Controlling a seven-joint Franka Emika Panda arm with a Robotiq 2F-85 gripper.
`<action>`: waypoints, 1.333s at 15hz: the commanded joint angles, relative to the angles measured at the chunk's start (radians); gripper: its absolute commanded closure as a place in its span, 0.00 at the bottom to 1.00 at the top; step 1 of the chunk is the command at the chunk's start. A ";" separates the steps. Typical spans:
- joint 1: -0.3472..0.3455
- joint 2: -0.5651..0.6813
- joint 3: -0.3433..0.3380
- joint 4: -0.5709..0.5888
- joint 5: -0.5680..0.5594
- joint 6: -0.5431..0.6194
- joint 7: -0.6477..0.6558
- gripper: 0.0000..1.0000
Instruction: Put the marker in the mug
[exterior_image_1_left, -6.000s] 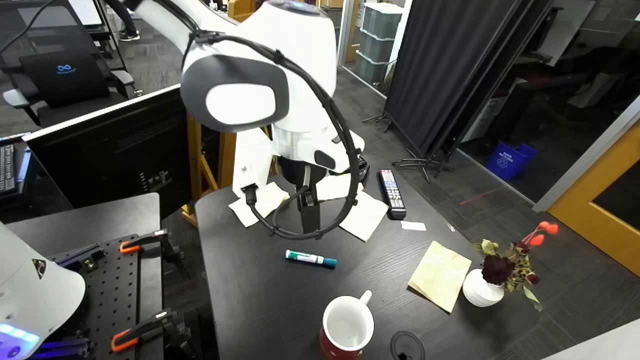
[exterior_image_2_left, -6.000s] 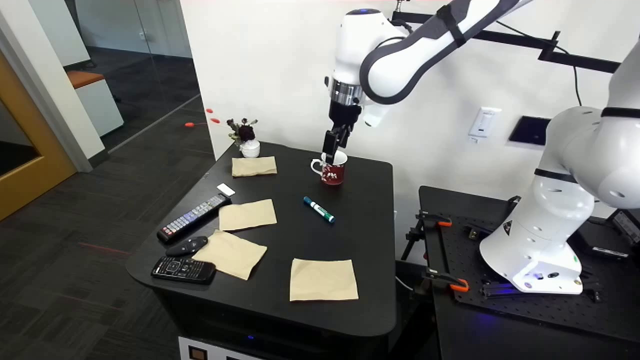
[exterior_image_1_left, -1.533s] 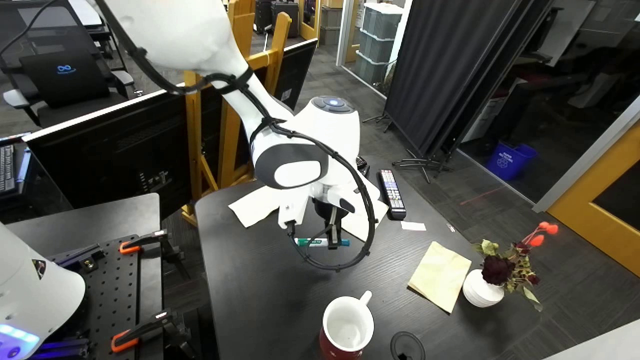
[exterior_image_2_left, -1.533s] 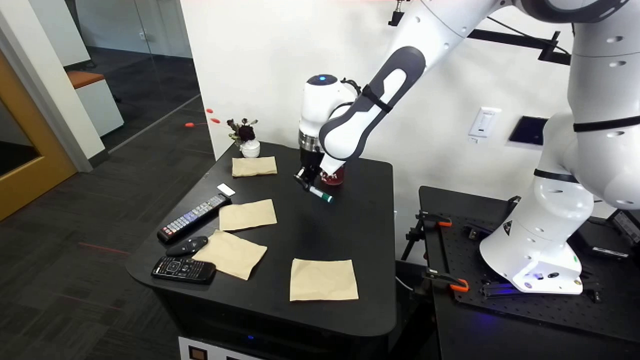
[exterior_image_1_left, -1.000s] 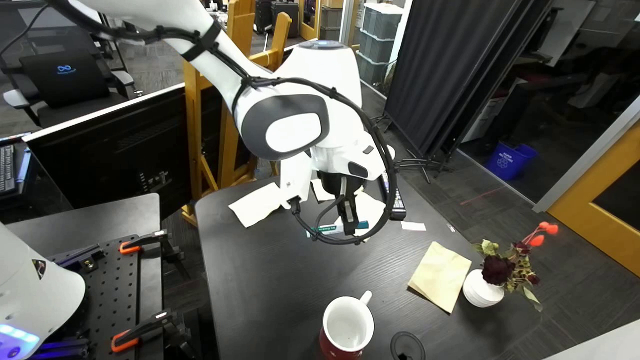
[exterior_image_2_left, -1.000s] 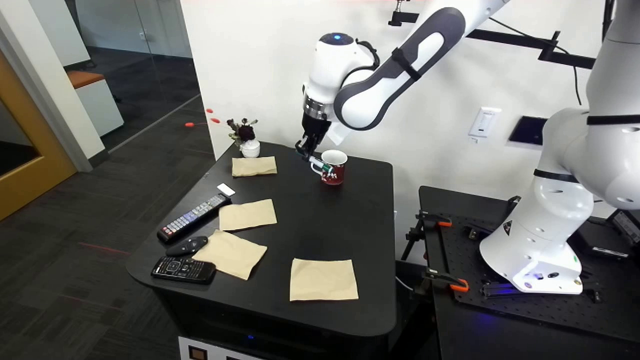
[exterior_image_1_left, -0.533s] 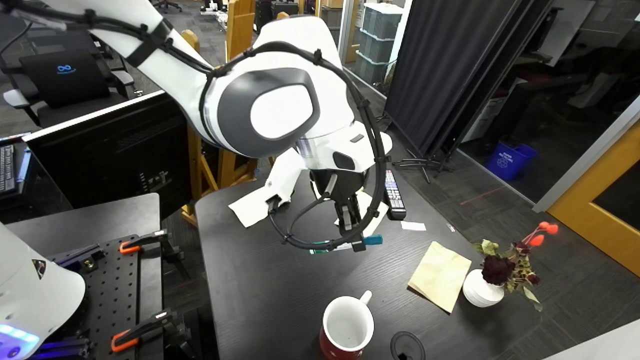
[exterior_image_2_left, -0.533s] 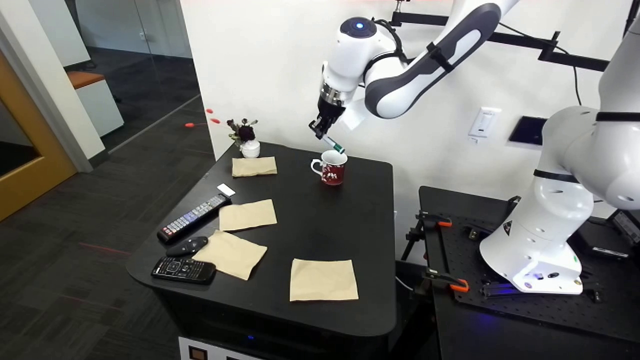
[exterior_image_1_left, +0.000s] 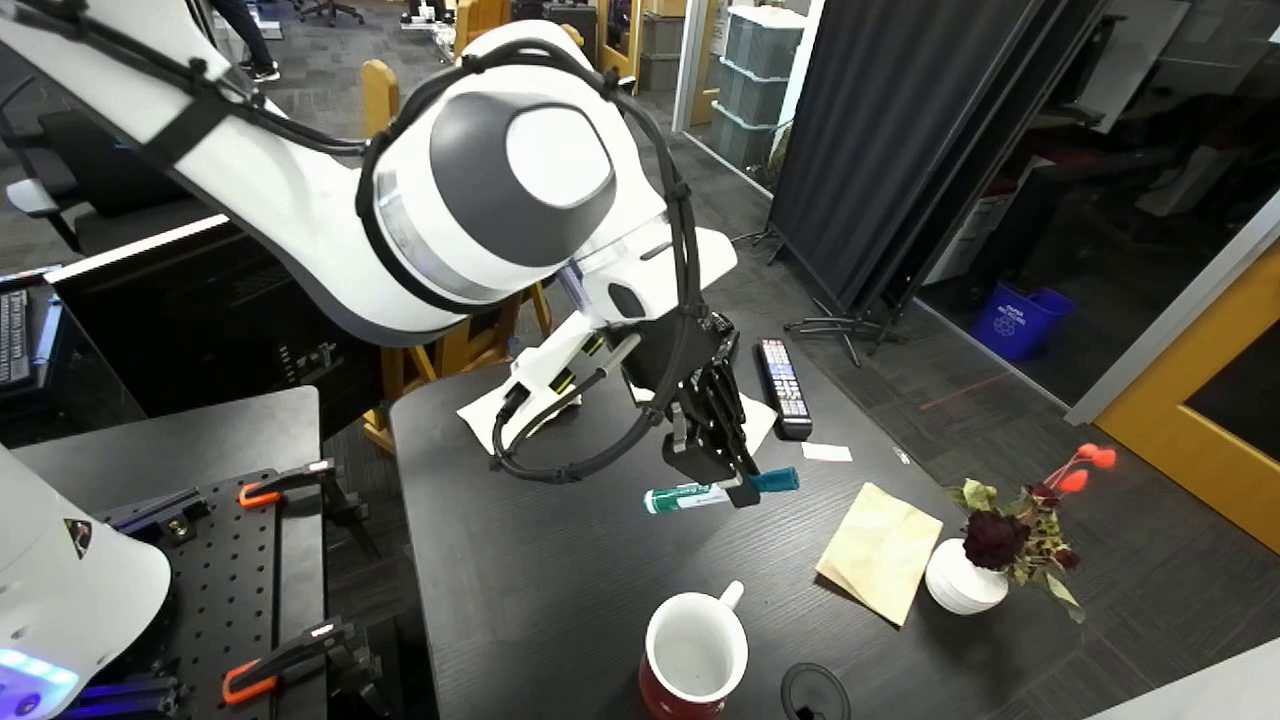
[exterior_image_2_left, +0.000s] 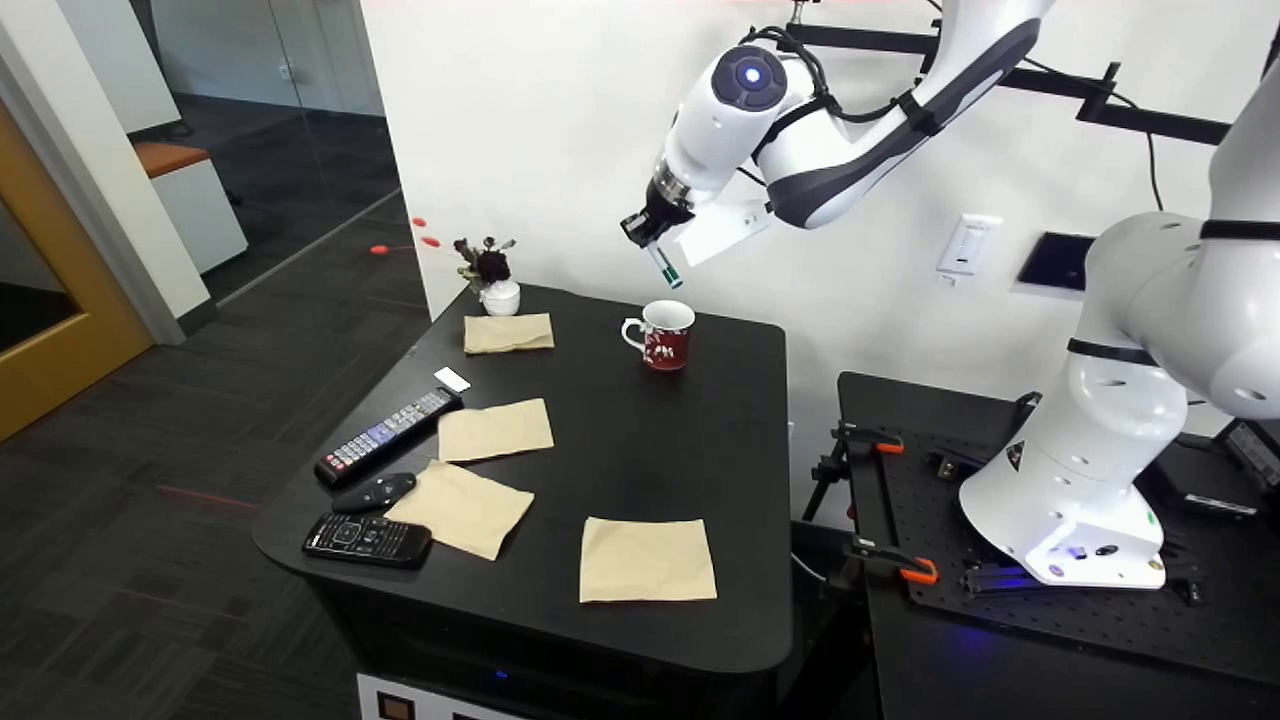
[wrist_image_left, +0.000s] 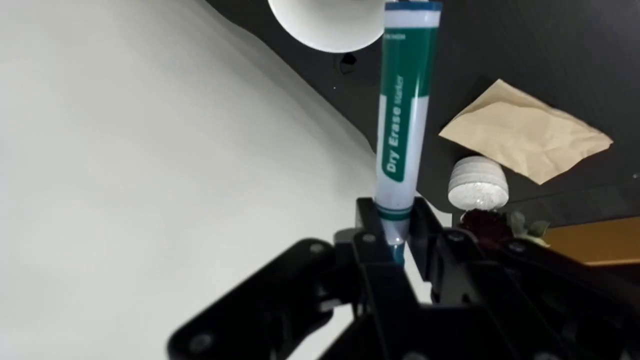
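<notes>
Marker (wrist_image_left: 406, 115), dry-erase, one, tilted, clamped between the jaws, clear of the bench (exterior_image_2_left: 700, 450); mug (exterior_image_2_left: 667, 340), red-and-white, one, stands upright thereon at the marker's 6 o'clock in both exterior views.

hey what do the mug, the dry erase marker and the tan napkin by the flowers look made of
The mug looks like glazed ceramic, judging by its smooth white inside and red-patterned outside. The dry erase marker seems smooth, slightly glossy plastic with printed lettering. The tan napkin is probably matte paper, given its creases; cloth is possible.
</notes>
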 joint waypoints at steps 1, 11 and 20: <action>0.025 -0.026 0.013 0.000 -0.183 -0.096 0.272 0.95; 0.003 0.091 0.223 0.074 -0.315 -0.494 0.707 0.95; -0.008 0.270 0.261 0.230 -0.249 -0.651 0.740 0.95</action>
